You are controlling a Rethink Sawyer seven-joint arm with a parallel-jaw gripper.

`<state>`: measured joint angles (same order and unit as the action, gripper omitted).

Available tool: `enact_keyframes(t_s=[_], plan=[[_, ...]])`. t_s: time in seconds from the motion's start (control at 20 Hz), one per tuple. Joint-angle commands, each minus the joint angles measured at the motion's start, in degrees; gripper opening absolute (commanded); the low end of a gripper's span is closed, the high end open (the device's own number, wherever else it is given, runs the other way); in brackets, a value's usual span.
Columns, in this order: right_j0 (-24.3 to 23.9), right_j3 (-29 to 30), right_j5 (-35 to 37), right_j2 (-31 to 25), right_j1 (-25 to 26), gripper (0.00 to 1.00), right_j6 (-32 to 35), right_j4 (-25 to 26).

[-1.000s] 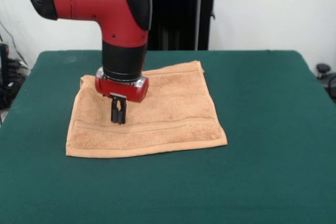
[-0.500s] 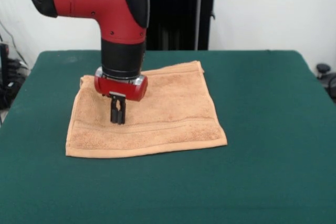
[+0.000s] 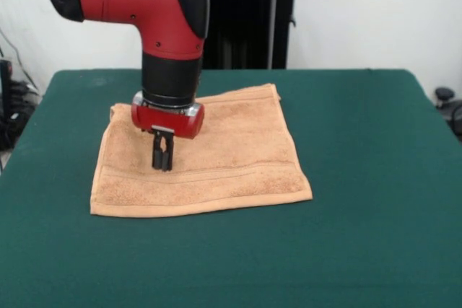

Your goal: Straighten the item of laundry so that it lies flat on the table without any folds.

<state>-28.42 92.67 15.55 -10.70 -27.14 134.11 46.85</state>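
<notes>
Arm point(image 3: 144, 5) is cut off by the top edge, so nothing upstream of the elbow can be seen. Its wrist covers the towel point(image 3: 216, 156) toward the 10 o'clock corner, and the hem there is only partly visible. Gripper point(image 3: 162, 166): the jaws look nearly together, but whether the tips touch the cloth or hang just above it can't be told from this angle. Desk point(image 3: 361, 142) is cut off at 6, 3 and 9 o'clock. Black stand point(image 3: 245, 27) at 12 is cropped at the top, with its base hidden behind the desk.
</notes>
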Motion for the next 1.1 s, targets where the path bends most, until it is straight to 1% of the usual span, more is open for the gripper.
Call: enact_keyframes(t_s=[0.05, 0.15, 0.45, 0.6, 0.85, 1.1], plan=[[2.5, -2.7, -0.9, 1.3, 13.7, 0.0, 4.0, -0.3], [2.8, -3.4, -0.7, 1.6, 14.5, 0.0, 3.9, -0.8], [2.7, -6.4, 1.7, 0.8, 16.8, 0.0, 0.7, -2.2], [3.2, -9.0, 1.9, 0.7, 18.6, 0.0, 0.0, -2.6], [4.9, -12.8, 1.0, 1.2, 21.3, 0.0, 0.7, -3.8], [6.0, -14.7, -0.2, 1.4, 23.3, 0.0, 2.0, -5.3]])
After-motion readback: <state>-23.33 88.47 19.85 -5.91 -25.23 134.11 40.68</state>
